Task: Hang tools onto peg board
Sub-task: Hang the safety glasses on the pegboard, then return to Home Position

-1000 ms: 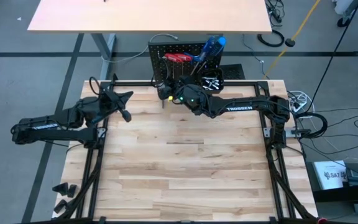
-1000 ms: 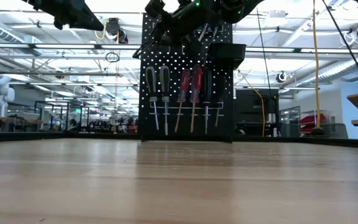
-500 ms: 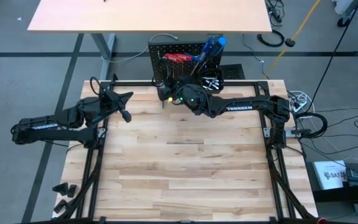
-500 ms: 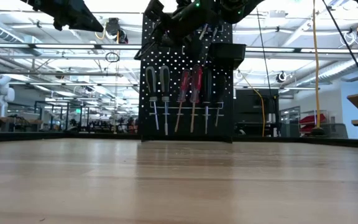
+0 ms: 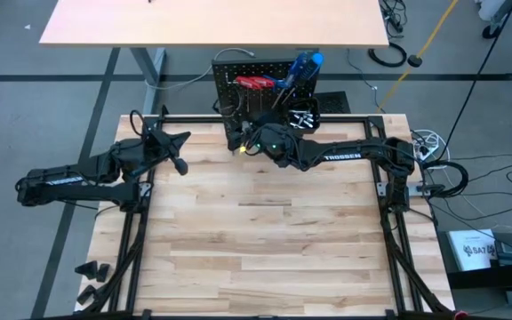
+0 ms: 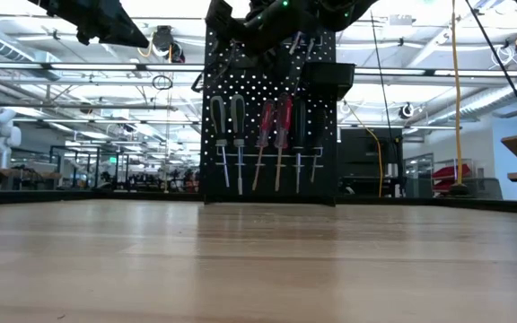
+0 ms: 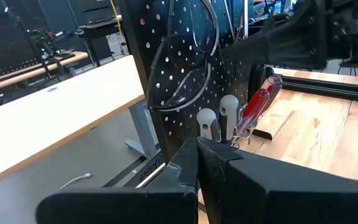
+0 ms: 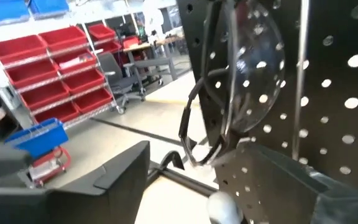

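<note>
A: Left gripper (image 5: 174,145) waits over the desk's (image 5: 265,240) left rear, jaws closed on nothing. What's the right one doing?

B: The right gripper (image 5: 243,135) is up at the peg board's (image 6: 272,108) top left corner, where clear safety glasses (image 8: 238,81) hang. Jaws look spread around them, though I can't tell for sure.

A: Best approach?

B: Probably ease back level, so neither the glasses nor the screwdrivers (image 6: 258,144) below get snagged.
</note>
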`<act>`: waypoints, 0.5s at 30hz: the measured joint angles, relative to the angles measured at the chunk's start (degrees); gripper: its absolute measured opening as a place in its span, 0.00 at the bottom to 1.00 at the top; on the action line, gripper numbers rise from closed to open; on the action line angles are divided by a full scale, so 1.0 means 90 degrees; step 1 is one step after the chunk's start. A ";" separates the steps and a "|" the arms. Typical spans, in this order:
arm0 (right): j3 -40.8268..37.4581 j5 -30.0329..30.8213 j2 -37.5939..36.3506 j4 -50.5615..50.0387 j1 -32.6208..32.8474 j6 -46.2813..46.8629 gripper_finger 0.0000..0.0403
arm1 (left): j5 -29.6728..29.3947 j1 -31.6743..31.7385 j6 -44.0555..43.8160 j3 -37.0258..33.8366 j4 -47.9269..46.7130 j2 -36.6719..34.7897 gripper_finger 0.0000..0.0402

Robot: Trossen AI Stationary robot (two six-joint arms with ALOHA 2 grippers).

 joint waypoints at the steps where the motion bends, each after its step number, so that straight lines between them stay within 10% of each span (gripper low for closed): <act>1: 0.0000 -0.0002 0.0000 -0.0056 0.0018 -0.0016 0.65 | 0.0000 0.0000 0.0000 0.0000 0.0000 -0.0001 0.00; 15: 0.0000 -0.0012 0.0002 -0.0793 0.0278 0.0042 0.68 | 0.0302 0.0000 -0.0017 0.0000 -0.0029 -0.0001 0.00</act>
